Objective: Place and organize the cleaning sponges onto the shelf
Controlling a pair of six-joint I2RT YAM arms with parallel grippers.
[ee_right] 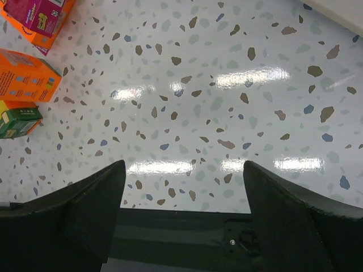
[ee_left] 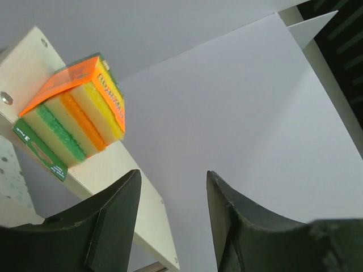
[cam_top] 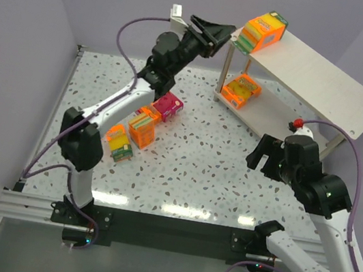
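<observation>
Top external view: your left gripper point(cam_top: 224, 38) is raised level with the upper board of the shelf point(cam_top: 321, 82). It is released, jaws apart with nothing between them. Just ahead of its tips, a thick orange pack point(cam_top: 263, 32) sits at the end of that board, apart from the gripper. Below and slightly ahead of the gripper, a second orange pack point(cam_top: 240, 90) lies on the lower tier. Well below and behind the gripper, four packs lie grouped on the worktop point(cam_top: 216, 176): a magenta pack point(cam_top: 167, 106), two orange packs point(cam_top: 142, 128) and a yellow-green pack point(cam_top: 118, 143). Your right gripper point(cam_top: 261, 155) hangs well above the worktop near the shelf's front legs, likewise released and empty.

Left wrist view: this shows what the overhead view hides. The thick orange pack point(ee_left: 79, 113) has a side layered in yellow, orange and green, and its green tab overhangs the shelf point(ee_left: 28, 68) edge. The pack stands up and to the left of the fingers point(ee_left: 113, 215). The gap at the left gripper point(ee_left: 173, 181) frames the wall point(ee_left: 227, 85) and part of the upper board.

Right wrist view: the magenta pack point(ee_right: 39, 14), orange packs point(ee_right: 25, 76) and yellow-green pack point(ee_right: 17, 119) sit far to the left of the right gripper point(ee_right: 184, 170). Speckled worktop point(ee_right: 227, 113) lies open beneath and ahead of it.

Room to move: beyond the thick orange pack, the upper board runs on bare to its far end.
</observation>
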